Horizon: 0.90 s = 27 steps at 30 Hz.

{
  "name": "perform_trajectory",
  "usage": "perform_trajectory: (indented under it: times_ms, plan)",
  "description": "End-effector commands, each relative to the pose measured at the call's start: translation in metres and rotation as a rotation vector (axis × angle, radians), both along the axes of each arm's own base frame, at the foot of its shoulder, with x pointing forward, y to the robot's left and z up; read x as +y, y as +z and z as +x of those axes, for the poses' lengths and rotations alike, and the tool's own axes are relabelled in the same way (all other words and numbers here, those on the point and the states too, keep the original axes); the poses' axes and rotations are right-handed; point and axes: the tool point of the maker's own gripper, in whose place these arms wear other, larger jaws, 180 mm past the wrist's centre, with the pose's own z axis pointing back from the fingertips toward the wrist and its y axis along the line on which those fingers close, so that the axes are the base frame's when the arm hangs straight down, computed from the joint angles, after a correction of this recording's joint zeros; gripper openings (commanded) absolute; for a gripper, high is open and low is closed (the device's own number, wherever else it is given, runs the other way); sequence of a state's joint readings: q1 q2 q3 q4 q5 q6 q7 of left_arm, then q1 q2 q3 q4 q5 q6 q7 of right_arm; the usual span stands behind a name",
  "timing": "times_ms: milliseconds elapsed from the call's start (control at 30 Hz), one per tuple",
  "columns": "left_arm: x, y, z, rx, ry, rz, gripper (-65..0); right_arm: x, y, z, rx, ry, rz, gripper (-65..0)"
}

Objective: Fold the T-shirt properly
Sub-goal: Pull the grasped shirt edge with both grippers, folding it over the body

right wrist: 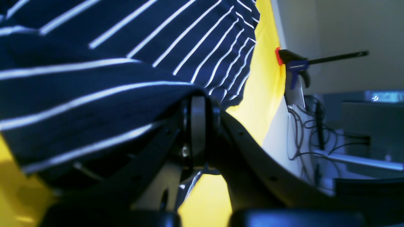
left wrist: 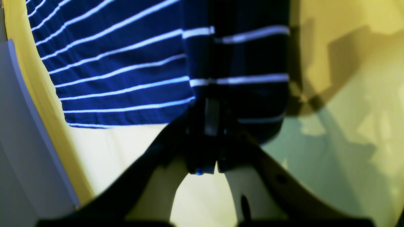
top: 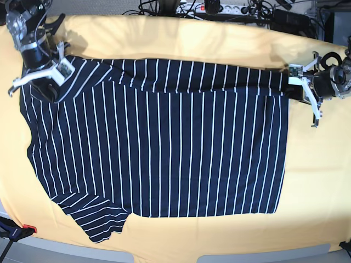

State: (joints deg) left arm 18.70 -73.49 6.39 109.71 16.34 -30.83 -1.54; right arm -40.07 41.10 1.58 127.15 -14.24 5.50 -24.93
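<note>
The T-shirt (top: 164, 153), dark navy with thin white stripes, lies spread across the table, one sleeve pointing to the front left. Its far edge is doubled over into a narrow band. My right gripper (top: 50, 81) is at the far left corner, shut on the T-shirt near the shoulder. In the right wrist view the striped cloth (right wrist: 94, 78) drapes over the closed right gripper (right wrist: 197, 126). My left gripper (top: 297, 82) is at the far right corner, shut on the cloth's edge. In the left wrist view a lifted fold (left wrist: 246, 63) hangs from the left gripper (left wrist: 212, 126).
A yellow cloth (top: 219, 38) covers the table under the shirt. Cables and a power strip (top: 219, 7) run along the back edge. A red-and-blue clamp (right wrist: 292, 63) grips the table's side at the front left corner.
</note>
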Motion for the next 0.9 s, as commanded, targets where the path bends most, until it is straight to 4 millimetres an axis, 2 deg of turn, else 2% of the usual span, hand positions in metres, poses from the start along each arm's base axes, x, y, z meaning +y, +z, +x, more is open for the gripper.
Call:
perform_trajectory:
  times_ms: [0, 233, 533, 867]
  plan:
    - [-0.001, 0.011, 0.009, -0.042, -0.005, -0.006, -65.0, -0.001, 0.011, 0.009, -0.041, 0.016, -0.008, -65.0]
    - [-0.003, 0.012, 0.027, -0.146, 0.076, -0.076, -65.0, -0.009, 0.007, 0.031, -0.043, 0.002, 0.028, -65.0]
    - [0.001, 0.032, 0.054, -0.326, 0.156, -0.121, -65.0, -0.027, -0.005, 0.061, -0.010, -0.044, 0.112, -65.0]
    - [-0.005, 0.052, 0.075, -0.405, 0.198, -0.190, -65.0, -0.019, 0.002, 0.067, -0.028, 0.002, 0.127, -65.0]
